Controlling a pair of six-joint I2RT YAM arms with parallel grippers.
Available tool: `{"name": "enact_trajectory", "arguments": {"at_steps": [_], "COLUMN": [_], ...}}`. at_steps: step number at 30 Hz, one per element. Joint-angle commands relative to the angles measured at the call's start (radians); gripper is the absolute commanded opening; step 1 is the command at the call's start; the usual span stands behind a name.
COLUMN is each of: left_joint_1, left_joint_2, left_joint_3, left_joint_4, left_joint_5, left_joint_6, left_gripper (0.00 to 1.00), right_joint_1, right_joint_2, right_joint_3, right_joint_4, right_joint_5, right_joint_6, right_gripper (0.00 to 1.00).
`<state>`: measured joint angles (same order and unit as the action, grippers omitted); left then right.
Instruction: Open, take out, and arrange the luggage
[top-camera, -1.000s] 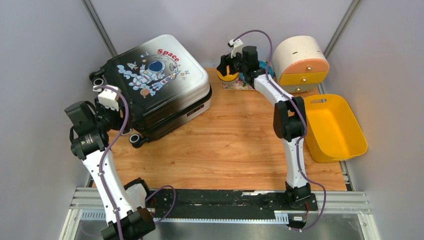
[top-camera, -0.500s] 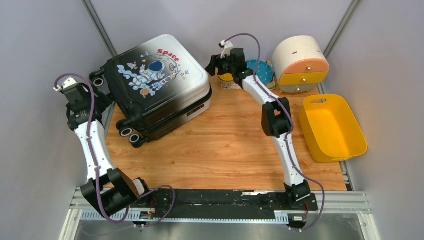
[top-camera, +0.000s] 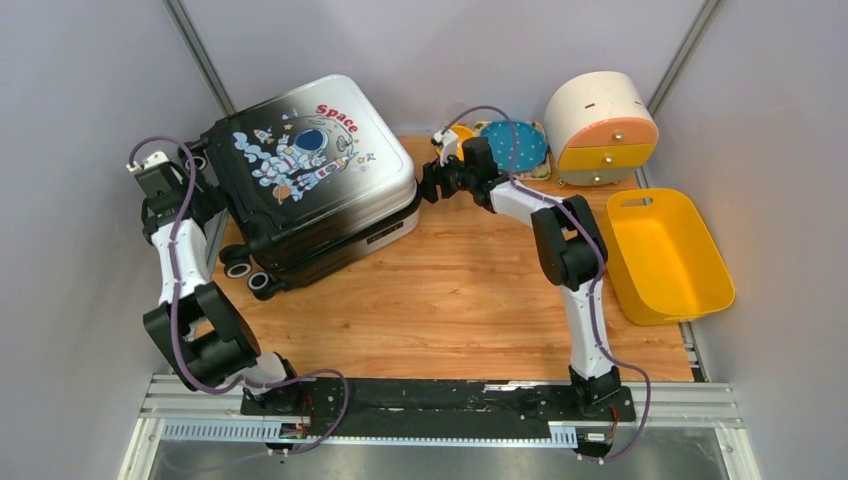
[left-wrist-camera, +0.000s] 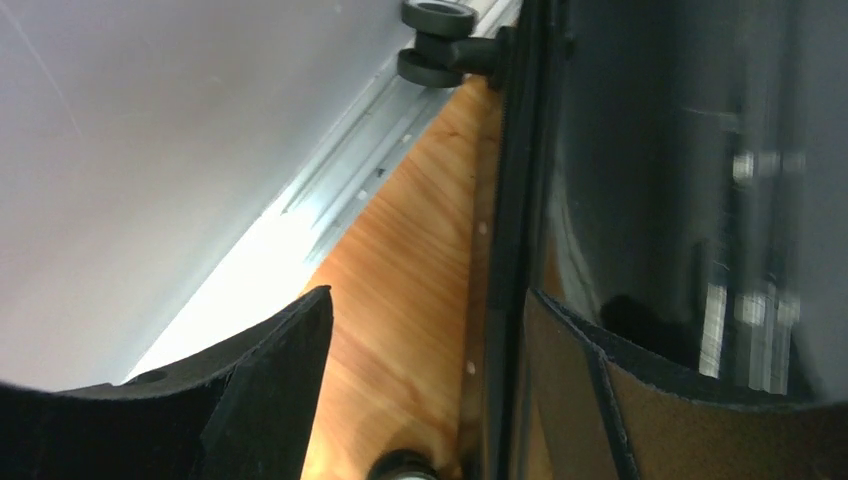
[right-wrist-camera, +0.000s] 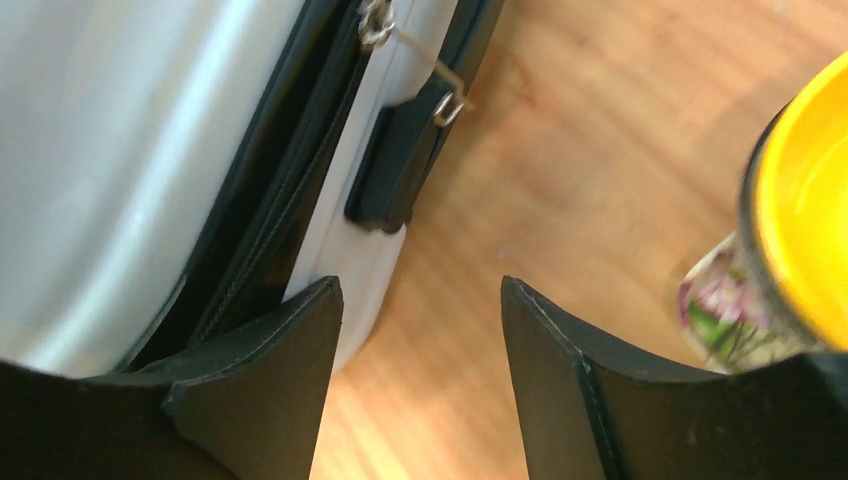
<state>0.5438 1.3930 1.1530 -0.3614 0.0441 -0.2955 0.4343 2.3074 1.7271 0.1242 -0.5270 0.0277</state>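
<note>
Pale grey walls (top-camera: 80, 100) enclose a wood-grain table (top-camera: 450, 300) under even light — an aluminium rail (top-camera: 700, 408) edges its near side.

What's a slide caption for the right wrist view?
Open right pincer hovers beside the suitcase's zippered edge, wooden table below.

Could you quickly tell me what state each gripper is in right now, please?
Left gripper: open, holding nothing.
Right gripper: open, holding nothing.
</note>
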Motion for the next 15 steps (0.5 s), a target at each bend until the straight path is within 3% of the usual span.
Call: {"name": "enact_trajectory", "arguments": {"at_steps": [1, 7, 11, 15], "left_joint_1": [-0.007, -0.021, -0.022, -0.018], "left_joint_2": [0.078, 0.096, 0.129, 0.127], "left_joint_3": [0.022, -0.041, -0.012, -0.010], "left_joint_4": [0.068, 0.151, 0.121, 0.119], "left_joint_5": [0.167, 0.471, 0.436, 0.309], "left_joint_6": [0.174, 0.282, 0.294, 0.289], "left_gripper": [0.79, 0.80, 0.80, 0.80], "right_joint_1": [0.172, 0.199, 0.141, -0.004], "right_joint_2": [-0.185, -0.342, -0.434, -0.396], "right_joint_3": [-0.203, -0.389, -0.397, -0.264], "right_joint_4": [0.000, -0.044, -0.170, -0.219], "right_joint_5": [-0.267, -0.347, -0.303, -0.246], "right_joint_6": [-0.144, -0.281, -0.316, -0.240], "right_gripper": [0.66, 0.66, 0.66, 0.66]}}
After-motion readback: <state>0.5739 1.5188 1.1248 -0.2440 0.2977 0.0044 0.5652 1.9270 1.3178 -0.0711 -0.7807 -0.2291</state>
